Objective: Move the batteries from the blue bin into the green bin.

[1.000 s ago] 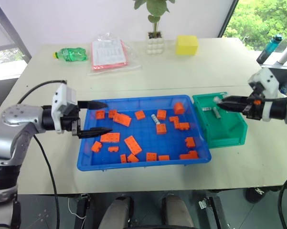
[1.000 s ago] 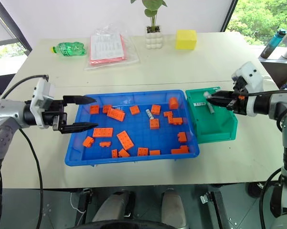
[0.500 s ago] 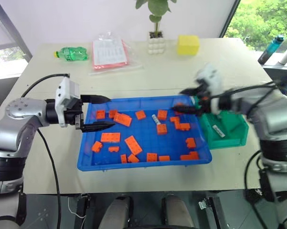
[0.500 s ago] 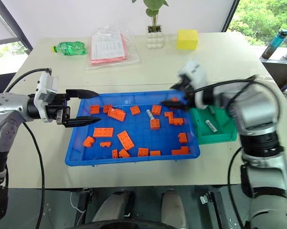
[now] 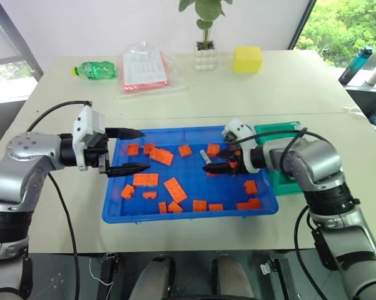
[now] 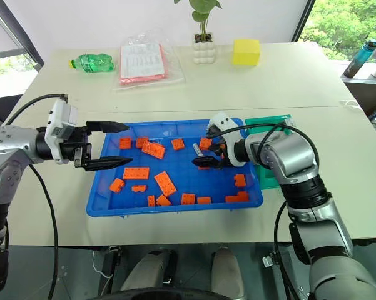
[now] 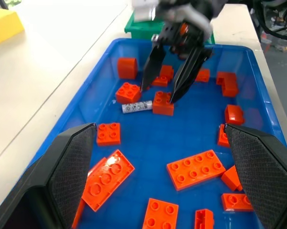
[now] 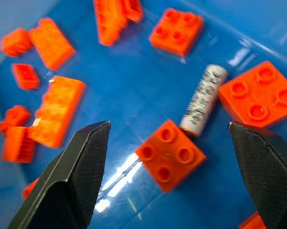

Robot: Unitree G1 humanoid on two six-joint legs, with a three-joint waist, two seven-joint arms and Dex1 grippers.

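The blue bin (image 5: 188,215) lies at the table's front centre, strewn with several orange bricks (image 5: 174,189). One silver battery (image 8: 204,101) lies in its far middle between two square bricks, and it appears again as the battery (image 7: 137,107). My right gripper (image 5: 210,160) hangs open just above it, its fingers straddling the battery and a brick with nothing held. The green bin (image 5: 279,129) stands against the blue bin's right end, mostly hidden behind my right forearm. My left gripper (image 5: 145,150) is open and empty over the blue bin's left rim, pointing right.
At the table's far side are a green bottle (image 5: 95,70), a bag of papers (image 5: 144,69), a white plant pot (image 5: 204,59) and a yellow block (image 5: 246,59). Two drink bottles (image 5: 356,62) stand off the far right edge.
My right gripper swung left from over the green bin into the blue bin, sank and opened wide. The left gripper stayed where it was.
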